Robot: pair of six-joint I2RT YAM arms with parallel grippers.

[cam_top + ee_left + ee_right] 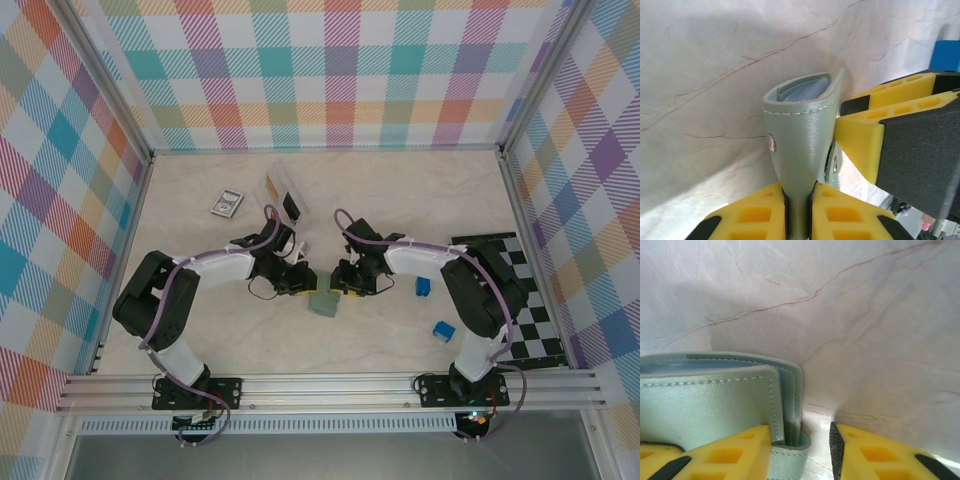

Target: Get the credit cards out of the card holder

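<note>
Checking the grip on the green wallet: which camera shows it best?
Left wrist: the card holder is pinched in the left gripper, its open top visible. Right wrist shows one stitched corner; top external, a small green patch.

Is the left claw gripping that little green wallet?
Yes, the left claw has its yellow fingers pressed tight on both sides of the green wallet.

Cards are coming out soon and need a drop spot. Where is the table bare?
Bare: far right, between the back wall and the right arm; also the near strip between the card holder and the front rail. Crowded: around the clear tray, picture card and two blue blocks.
</note>
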